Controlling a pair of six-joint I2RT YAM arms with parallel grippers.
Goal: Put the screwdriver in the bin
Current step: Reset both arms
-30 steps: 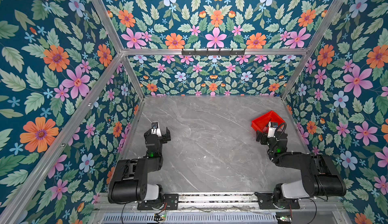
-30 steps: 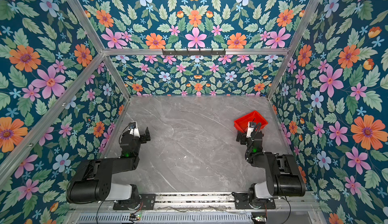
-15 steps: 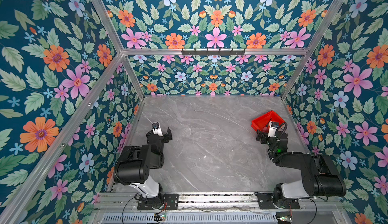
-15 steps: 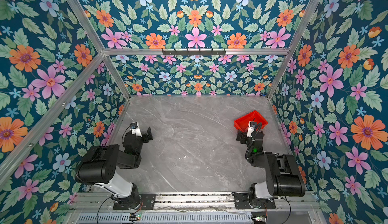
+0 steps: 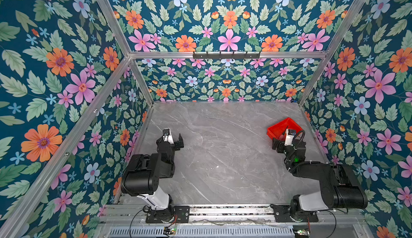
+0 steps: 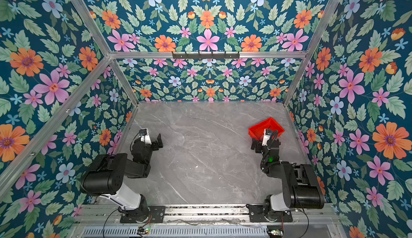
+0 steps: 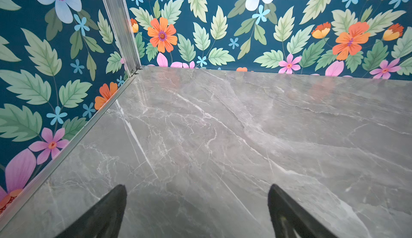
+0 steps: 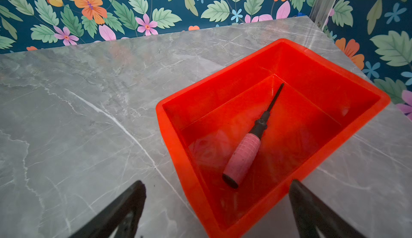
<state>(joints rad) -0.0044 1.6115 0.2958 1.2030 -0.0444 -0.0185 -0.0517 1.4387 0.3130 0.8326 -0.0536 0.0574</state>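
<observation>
The screwdriver [image 8: 245, 156], with a pink handle, black collar and thin dark shaft, lies flat on the floor of the red bin [image 8: 178, 154]. The bin [image 5: 283, 125] stands at the right of the grey marble table, near the right wall, in both top views [image 6: 268, 125]. My right gripper [image 8: 216, 185] is open just short of the bin's near corner, its fingers to either side of the corner and holding nothing. My left gripper [image 7: 197, 188] is open over bare table at the left [image 5: 176, 139], holding nothing.
Flowered walls with aluminium posts [image 5: 142, 85] close in the table on three sides. A black hook rail [image 5: 226, 55] hangs on the back wall. The arms' bases sit on a metal rail [image 5: 223, 210] along the front edge.
The left arm's elbow and shoulder have risen and folded back, while its gripper has stayed in nearly the same place. The right arm, the bin and the screwdriver have not moved.
</observation>
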